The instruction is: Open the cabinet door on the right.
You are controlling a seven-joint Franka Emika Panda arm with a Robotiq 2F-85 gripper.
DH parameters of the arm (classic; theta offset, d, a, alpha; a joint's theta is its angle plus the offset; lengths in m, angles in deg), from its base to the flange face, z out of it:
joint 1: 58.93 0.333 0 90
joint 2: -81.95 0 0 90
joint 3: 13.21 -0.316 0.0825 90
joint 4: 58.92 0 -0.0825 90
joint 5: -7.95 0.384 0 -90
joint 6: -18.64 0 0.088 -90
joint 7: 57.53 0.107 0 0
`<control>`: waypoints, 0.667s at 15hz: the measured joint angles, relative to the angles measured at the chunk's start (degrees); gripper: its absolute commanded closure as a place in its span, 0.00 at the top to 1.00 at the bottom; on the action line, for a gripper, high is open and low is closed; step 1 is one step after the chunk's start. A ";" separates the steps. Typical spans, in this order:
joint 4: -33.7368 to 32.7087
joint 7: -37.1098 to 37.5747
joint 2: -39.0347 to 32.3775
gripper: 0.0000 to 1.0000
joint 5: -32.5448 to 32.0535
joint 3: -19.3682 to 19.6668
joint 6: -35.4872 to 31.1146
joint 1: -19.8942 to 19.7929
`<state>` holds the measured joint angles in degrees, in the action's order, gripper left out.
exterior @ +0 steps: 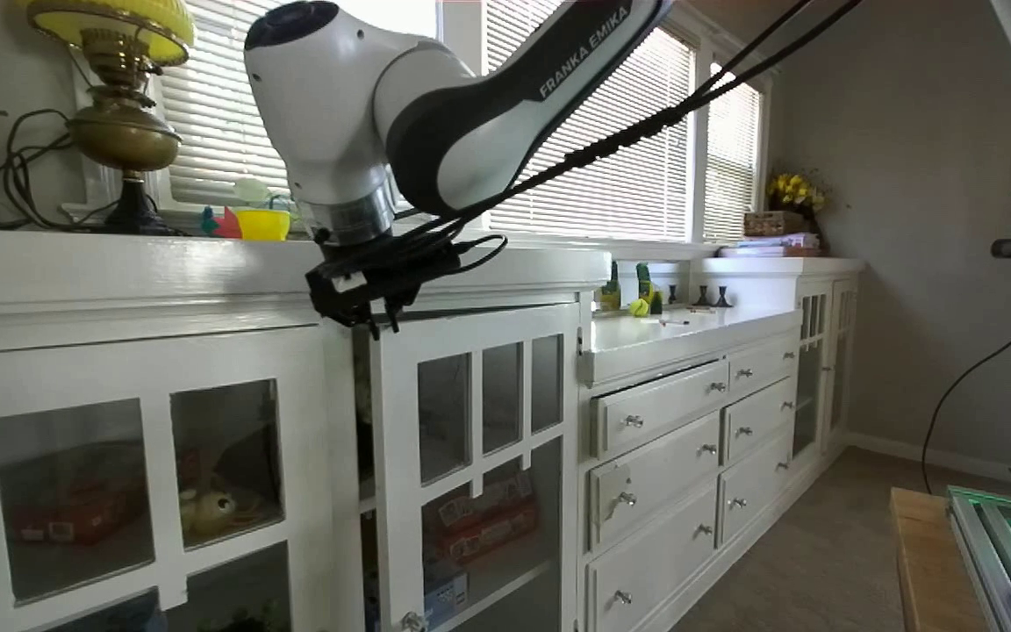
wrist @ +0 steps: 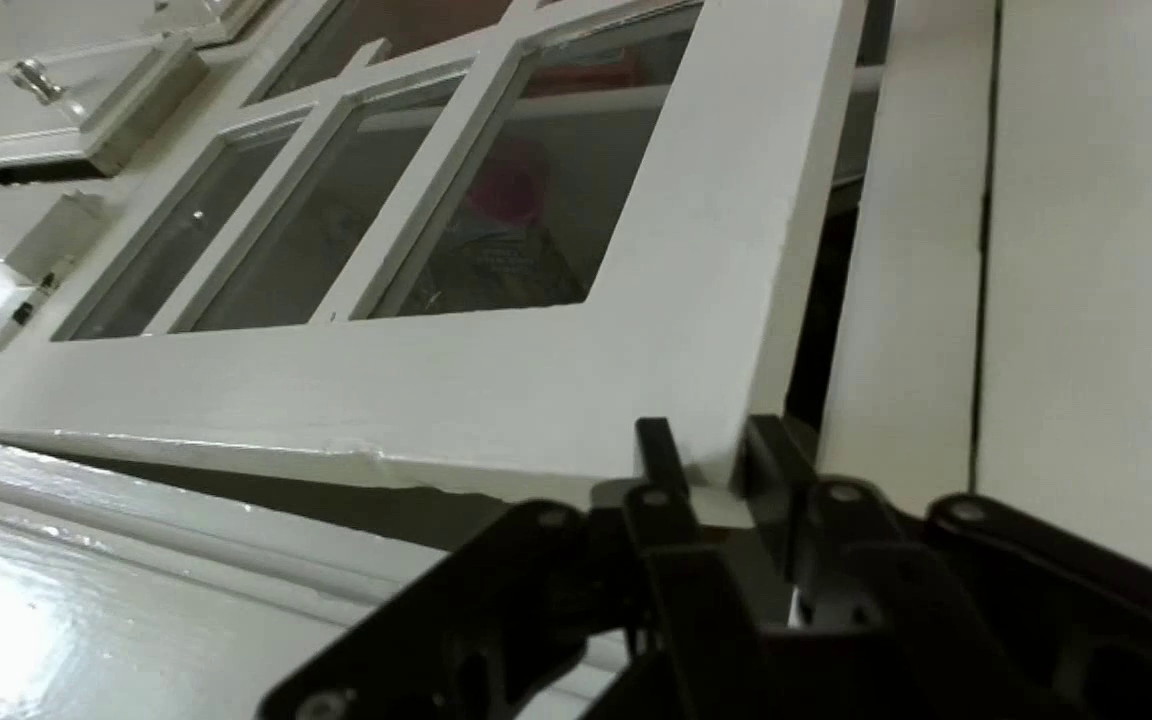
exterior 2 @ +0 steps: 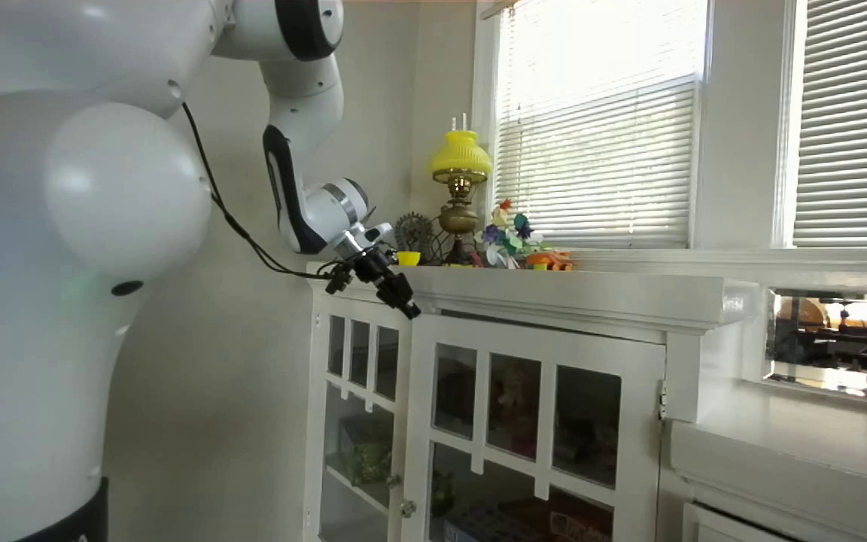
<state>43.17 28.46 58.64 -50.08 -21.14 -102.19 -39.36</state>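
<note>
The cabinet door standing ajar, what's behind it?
Behind the cabinet door, an exterior view shows red packaging and a blue box; the wrist view shows a pink shape. Whatever the door's white frame covers can't be seen.

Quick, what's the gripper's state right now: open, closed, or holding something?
Gripper: fingers apart at the cabinet door's top corner; whether it's clamped on can't be told.

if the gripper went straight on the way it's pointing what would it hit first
Probably the ajar cabinet door, at its top corner: in the wrist view that corner shows between the fingers of the gripper. Depth is unclear; they may already touch it.
</note>
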 measured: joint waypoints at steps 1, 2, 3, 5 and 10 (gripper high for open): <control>1.65 0.06 1.44 0.00 1.25 -0.59 0.64 0.09; 3.52 0.34 2.98 0.03 2.42 -1.20 1.39 0.17; 5.63 0.79 4.66 0.01 3.45 -1.75 2.01 0.27; 10.14 2.09 8.20 0.00 5.30 -2.92 3.11 0.43; 21.51 6.19 17.35 0.00 10.83 -6.02 7.72 0.95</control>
<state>64.69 34.65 75.98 -39.25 -27.16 -94.47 -38.41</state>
